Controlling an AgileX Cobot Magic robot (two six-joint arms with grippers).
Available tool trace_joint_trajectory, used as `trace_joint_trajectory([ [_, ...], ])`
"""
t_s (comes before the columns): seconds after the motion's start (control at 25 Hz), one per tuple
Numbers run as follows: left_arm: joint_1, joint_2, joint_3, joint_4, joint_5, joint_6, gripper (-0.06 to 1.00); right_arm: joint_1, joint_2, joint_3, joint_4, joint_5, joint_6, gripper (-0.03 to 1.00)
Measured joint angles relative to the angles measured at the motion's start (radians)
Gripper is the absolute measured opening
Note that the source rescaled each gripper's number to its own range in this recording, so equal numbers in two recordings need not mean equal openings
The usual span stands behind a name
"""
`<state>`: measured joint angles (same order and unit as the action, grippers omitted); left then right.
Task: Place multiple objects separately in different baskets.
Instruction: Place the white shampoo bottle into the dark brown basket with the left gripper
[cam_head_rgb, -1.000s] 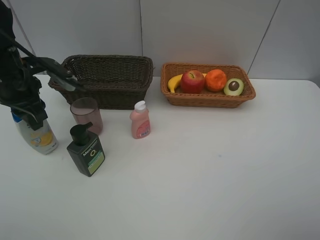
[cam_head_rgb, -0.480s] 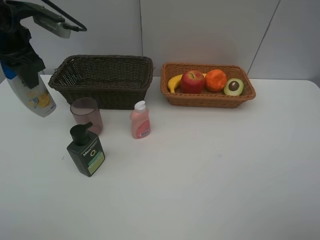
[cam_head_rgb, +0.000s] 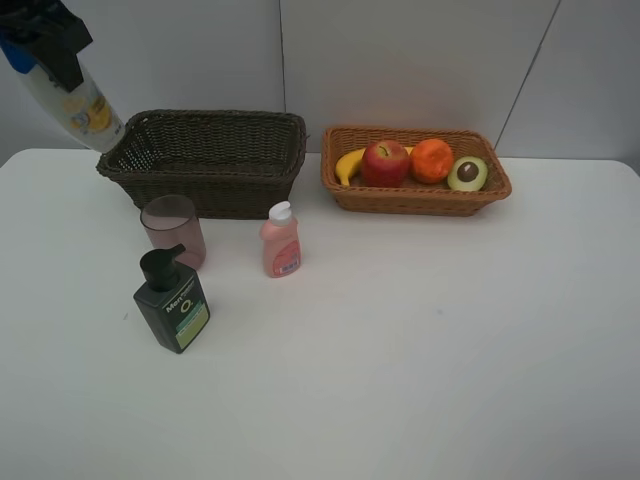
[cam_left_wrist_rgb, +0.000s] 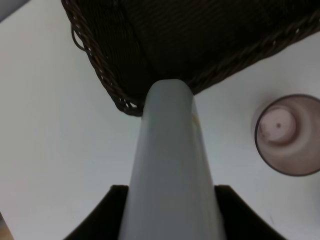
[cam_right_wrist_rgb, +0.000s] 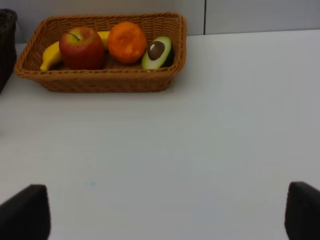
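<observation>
While the white counter (cam_head_rgb: 450, 350) carries everything else, one thing hangs above it. A deep dark brown wicker basket (cam_head_rgb: 210, 150) stands at the back left with nothing showing inside it. The shallower orange-tan wicker basket (cam_head_rgb: 415, 195) stands just to its right, apart from it.

High at the far left, the left pincer (cam_head_rgb: 48, 38) is clamped around the upper part of the white blue-capped shampoo bottle (cam_head_rgb: 75, 100). The bottle is in the air and tilted, cap end up and away from the baskets, with its base pointing down toward the dark basket's left corner. In the left wrist view the bottle's base lines up with that corner of the rim.

The right pincer (cam_right_wrist_rgb: 162, 212) stands wide apart with nothing between its fingers (cam_right_wrist_rgb: 22, 212). It is over bare counter, facing the tan basket.

In front of the dark basket, the dark pump bottle (cam_head_rgb: 172, 302) stands upright nearest the camera. The pink translucent cup (cam_head_rgb: 173, 230) is just behind it. The small pink bottle (cam_head_rgb: 280, 242) stands upright to the cup's right.

Inside the tan basket lie the red apple (cam_head_rgb: 385, 163), with the yellow banana (cam_head_rgb: 349, 164) at its left, then the orange (cam_head_rgb: 431, 160) and the avocado half (cam_head_rgb: 467, 174), cut face up.
</observation>
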<state>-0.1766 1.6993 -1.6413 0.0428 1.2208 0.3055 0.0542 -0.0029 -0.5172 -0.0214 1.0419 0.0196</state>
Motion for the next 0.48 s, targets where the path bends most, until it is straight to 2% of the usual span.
trace_joint_trajectory([
  [0.24, 0.000, 0.009, -0.031, 0.000, -0.028, 0.003, 0.47, 0.000, 0.000, 0.000, 0.000, 0.000, 0.000, 1.00],
  [0.48, 0.000, 0.074, -0.031, 0.013, -0.118, 0.100, 0.47, 0.000, 0.000, 0.000, 0.000, 0.000, 0.000, 1.00],
])
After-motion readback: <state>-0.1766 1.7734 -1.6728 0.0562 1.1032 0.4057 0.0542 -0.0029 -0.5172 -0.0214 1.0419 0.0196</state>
